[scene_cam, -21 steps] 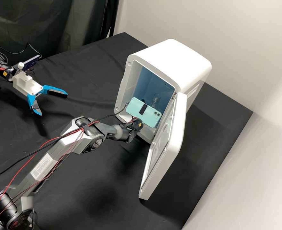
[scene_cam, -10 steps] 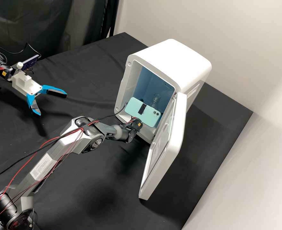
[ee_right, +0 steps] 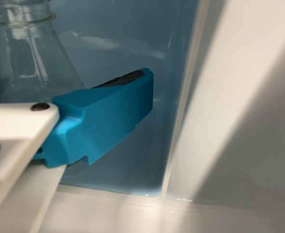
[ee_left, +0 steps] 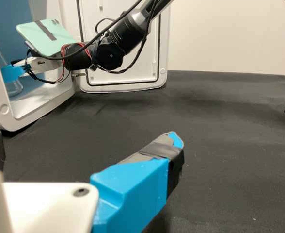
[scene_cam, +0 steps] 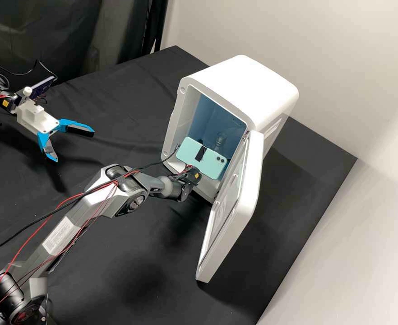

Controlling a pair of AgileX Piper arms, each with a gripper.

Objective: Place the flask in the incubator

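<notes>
On the black bench (scene_cam: 131, 104) by a plain wall, the clear glass flask (ee_right: 26, 53) stands inside the white box incubator with blue walls (scene_cam: 248, 90). Its white door (scene_cam: 233, 198) is open so the right gripper (ee_left: 10, 73) can get in. It is open and grips nothing. The left gripper (scene_cam: 72, 145) hangs well apart, fingers spread, out of the way.

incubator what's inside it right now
A clear flask stands inside, the right end effector in there with it. In the high view the wrist phone covers the flask's body; just its neck shows.
</notes>
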